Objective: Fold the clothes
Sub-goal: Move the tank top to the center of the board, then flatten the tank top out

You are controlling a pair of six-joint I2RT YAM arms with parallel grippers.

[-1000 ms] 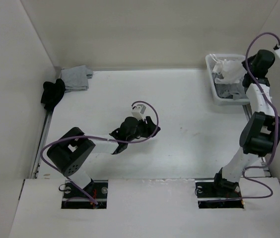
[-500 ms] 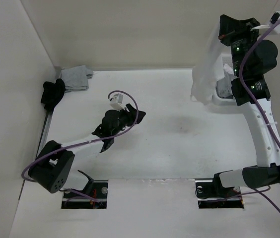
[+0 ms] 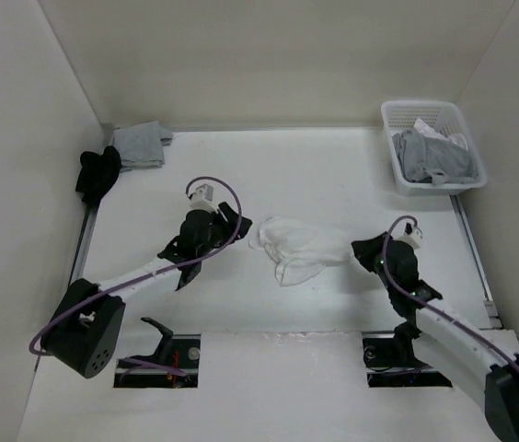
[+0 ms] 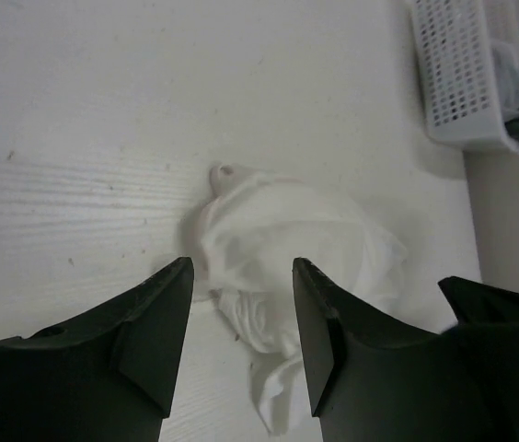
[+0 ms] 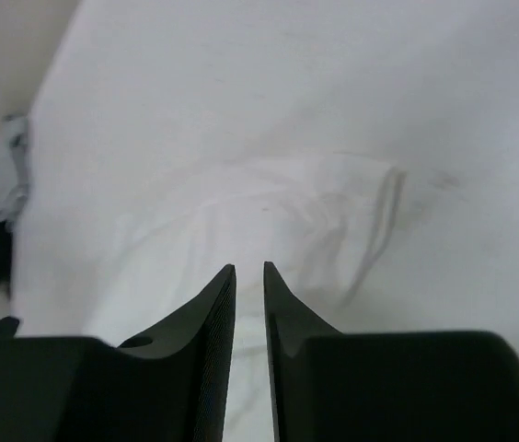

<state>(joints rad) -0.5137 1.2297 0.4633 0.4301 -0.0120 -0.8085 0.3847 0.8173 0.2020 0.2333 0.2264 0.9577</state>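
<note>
1. Although the task is folding, the clothes lie unfolded: one thin white garment, crumpled into a loose heap near the middle of the table.
2. Its fabric is soft and slightly see-through, bunched in rounded creases. A looped edge sags toward 6 o'clock, and a narrow tail stretches out toward 3 o'clock.
3. From the left wrist view, a small rounded nub of fabric pokes out at the heap's far left corner.
4. At 9 o'clock of the garment, the left gripper hangs just beside it with its jaws partly open, grasping nothing.
5. At 3 o'clock, the right gripper sits at the tip of the garment's tail. Its jaws are parted by a narrow slit and no fabric is clamped.
6. A white basket with grey garments inside stands at 2 o'clock, well apart.
7. A folded grey garment and a black garment lie at 10 o'clock, in the table's far corner.
</note>
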